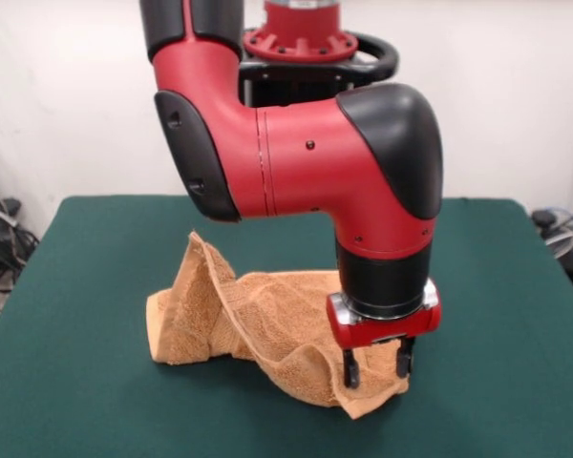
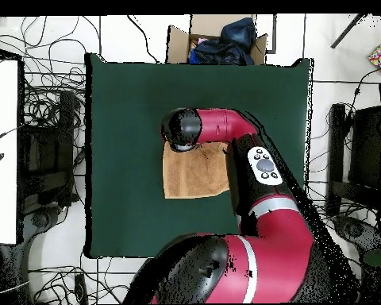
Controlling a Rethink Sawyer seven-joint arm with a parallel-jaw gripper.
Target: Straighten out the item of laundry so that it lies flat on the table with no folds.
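The orange-tan towel (image 1: 267, 320) lies crumpled near the middle of the dark green table (image 1: 86, 286). A fold stands up in a peak at its left, and a corner points toward the table's near edge. My gripper (image 1: 377, 365) is down at that near right corner, its black fingers (image 1: 350, 368) apart on either side of the towel's edge. In the overhead view the towel (image 2: 195, 176) shows as a rough rectangle on the table (image 2: 122, 103), partly under my arm. The black wrist (image 2: 182, 129) hides the gripper there.
In the overhead view an open cardboard box (image 2: 178, 44) with dark blue cloth stands past the table's top edge. Cables cover the floor at the left. A white table (image 2: 1, 151) is at the far left and a dark stand (image 2: 360, 159) at the right.
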